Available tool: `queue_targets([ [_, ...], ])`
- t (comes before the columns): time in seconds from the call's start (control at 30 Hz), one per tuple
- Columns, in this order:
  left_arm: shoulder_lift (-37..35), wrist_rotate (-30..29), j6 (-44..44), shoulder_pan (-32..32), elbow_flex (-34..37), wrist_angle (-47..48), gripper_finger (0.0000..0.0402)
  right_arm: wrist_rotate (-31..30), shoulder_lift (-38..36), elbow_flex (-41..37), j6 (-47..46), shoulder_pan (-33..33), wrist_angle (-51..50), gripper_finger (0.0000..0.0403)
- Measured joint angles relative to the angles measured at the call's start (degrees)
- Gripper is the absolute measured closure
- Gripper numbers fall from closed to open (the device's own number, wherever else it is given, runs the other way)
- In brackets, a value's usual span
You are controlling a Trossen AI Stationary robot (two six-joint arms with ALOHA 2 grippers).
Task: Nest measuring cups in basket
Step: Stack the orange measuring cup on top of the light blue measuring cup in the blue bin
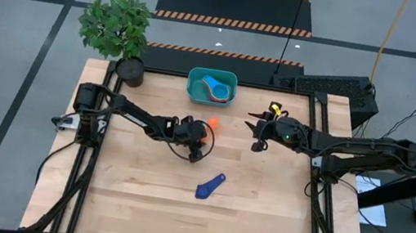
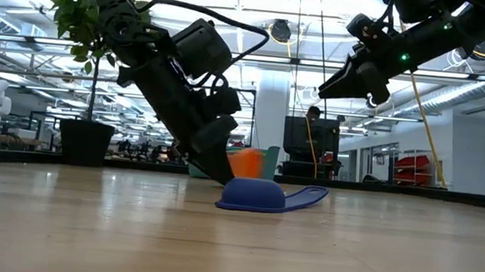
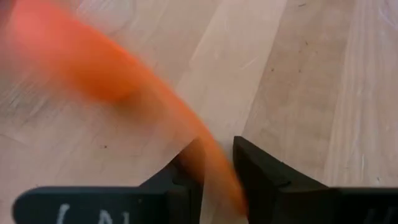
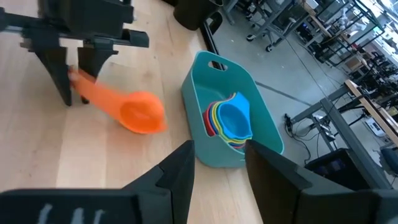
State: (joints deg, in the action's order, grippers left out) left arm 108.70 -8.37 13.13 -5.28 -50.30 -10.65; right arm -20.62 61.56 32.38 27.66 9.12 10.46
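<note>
The tabletop [image 1: 146, 198] carries everything, and the basket [image 1: 192, 87] at its far edge is the landmark. Inside the basket sits a nested stack of measuring cups [image 4: 231, 119], a light blue one on top with yellow, red and green rims showing beneath.

The left hand [image 1: 199, 138] is down on the tabletop just in front of the basket, its fingers [image 3: 264, 180] pinching the flat handle of the orange cup [image 4: 140, 113]; the bowl of that cup points toward the basket. The grip looks to sit near the handle's end, so the bowl could swing. Squeezing fully before lifting, raising it straight up and keeping the bowl level would likely help, then carrying it over the basket's near wall and lowering it centred on the stack so it seats.

The right hand [image 1: 258, 137] hovers above the tabletop in front of and to the right of the basket, partly open and holding nothing; it should stay clear of the left arm's path.

The dark blue cup [image 1: 210, 187] lies upside down well in front of the basket, waiting its turn.
</note>
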Motion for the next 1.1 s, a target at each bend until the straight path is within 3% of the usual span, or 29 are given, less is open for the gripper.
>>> queue_targets([
  [0.13,-2.1,0.9,-0.8,0.0,0.3,1.7,0.0339,0.1,0.3,0.0,0.0,-1.0,0.1,0.0266],
  [0.27,-5.4,3.3,-2.3,0.0,0.2,2.6,0.0389,0.8,1.2,0.0,0.2,-1.8,0.3,0.0266],
  [0.53,-8.8,4.8,-4.9,0.7,0.2,5.9,0.0398,3.0,2.9,0.0,-0.2,-1.8,1.4,0.0266],
  [0.9,-19.0,17.5,-7.1,2.2,0.2,8.7,0.04,2.9,3.9,0.0,6.8,-6.5,1.9,0.0266],
  [1.1,-23.0,27.2,-5.4,1.8,1.3,7.6,0.04,1.1,3.6,0.0,23.0,-12.9,4.2,0.0266],
])
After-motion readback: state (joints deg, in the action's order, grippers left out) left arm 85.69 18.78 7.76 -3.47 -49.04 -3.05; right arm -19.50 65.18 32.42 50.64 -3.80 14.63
